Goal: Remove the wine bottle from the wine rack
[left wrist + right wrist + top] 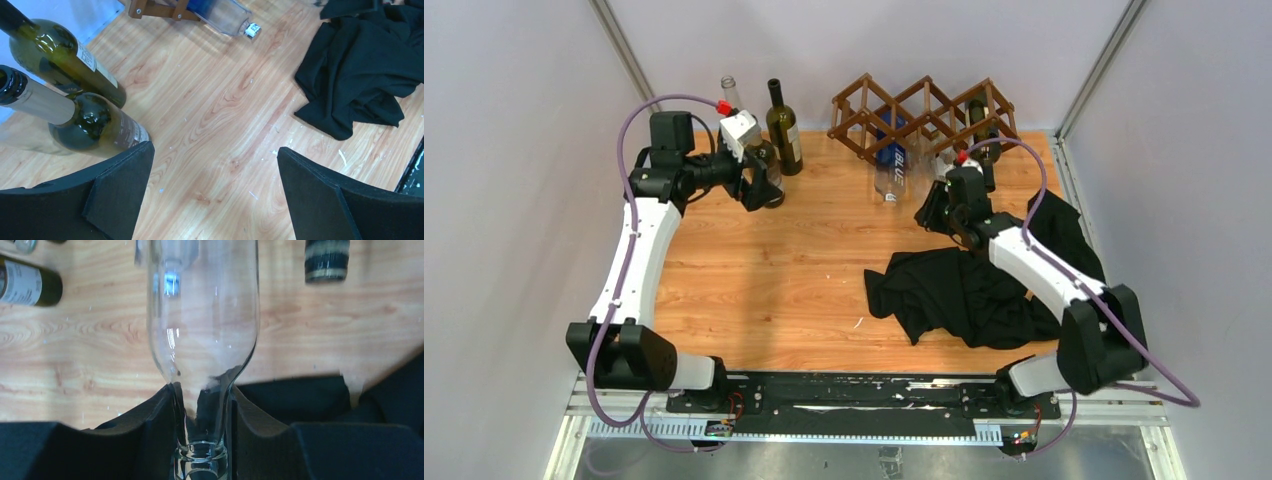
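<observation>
The dark brown lattice wine rack (924,112) stands at the back of the table. A clear bottle with a blue label (894,160) sticks out of its left side, and a dark bottle (984,135) sits in its right side. My right gripper (944,190) is just in front of the rack. In the right wrist view it (202,390) is shut on the neck of a clear glass wine bottle (205,315), whose far end runs out of the frame. My left gripper (759,180) is open and empty (214,150) above bare wood, beside standing green bottles (95,125).
Several bottles stand at the back left: a clear one (730,95), a dark green one (784,130) and one by the left gripper (771,178). A crumpled black cloth (964,290) lies at the right, under the right arm. Grey walls enclose the table.
</observation>
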{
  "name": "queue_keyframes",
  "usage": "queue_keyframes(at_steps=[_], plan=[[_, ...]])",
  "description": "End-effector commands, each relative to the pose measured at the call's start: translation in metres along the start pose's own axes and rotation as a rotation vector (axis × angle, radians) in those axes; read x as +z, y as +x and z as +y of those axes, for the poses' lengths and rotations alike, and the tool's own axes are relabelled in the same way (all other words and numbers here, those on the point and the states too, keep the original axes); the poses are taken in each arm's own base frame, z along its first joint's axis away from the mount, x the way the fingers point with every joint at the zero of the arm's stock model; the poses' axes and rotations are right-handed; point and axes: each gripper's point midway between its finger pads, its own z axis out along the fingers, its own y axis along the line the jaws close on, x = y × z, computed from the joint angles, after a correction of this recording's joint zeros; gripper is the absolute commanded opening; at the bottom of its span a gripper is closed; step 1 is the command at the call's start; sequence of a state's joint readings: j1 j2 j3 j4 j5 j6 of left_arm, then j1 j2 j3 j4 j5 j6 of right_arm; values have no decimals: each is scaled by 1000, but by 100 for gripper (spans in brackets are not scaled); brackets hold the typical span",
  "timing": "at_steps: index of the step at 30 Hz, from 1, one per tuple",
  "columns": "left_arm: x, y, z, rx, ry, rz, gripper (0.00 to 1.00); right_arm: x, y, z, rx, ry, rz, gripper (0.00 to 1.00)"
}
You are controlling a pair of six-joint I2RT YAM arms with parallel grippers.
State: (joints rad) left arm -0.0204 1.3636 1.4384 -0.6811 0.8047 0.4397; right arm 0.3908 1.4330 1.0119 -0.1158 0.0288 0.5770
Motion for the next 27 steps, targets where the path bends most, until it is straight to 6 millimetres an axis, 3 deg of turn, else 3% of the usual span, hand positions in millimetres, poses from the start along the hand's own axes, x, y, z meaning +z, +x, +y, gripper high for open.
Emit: queue_keyframes(at_steps=[1, 8, 13, 21, 27], plan=[[-8, 0, -14, 48, 20, 1, 100, -34, 16, 6, 25, -30, 0, 0], [-13, -3, -26, 126, 36, -8, 100, -89, 33, 7, 67, -97, -19, 0], [-13, 0, -44, 216, 58, 13, 100, -126, 33, 3, 64, -122, -46, 0], [-17, 13, -90, 429, 135, 39, 100, -171, 44, 25, 5, -248, 37, 0], [-16, 21, -140, 511, 255, 9, 100, -184, 53, 65, -112, -358, 104, 0]])
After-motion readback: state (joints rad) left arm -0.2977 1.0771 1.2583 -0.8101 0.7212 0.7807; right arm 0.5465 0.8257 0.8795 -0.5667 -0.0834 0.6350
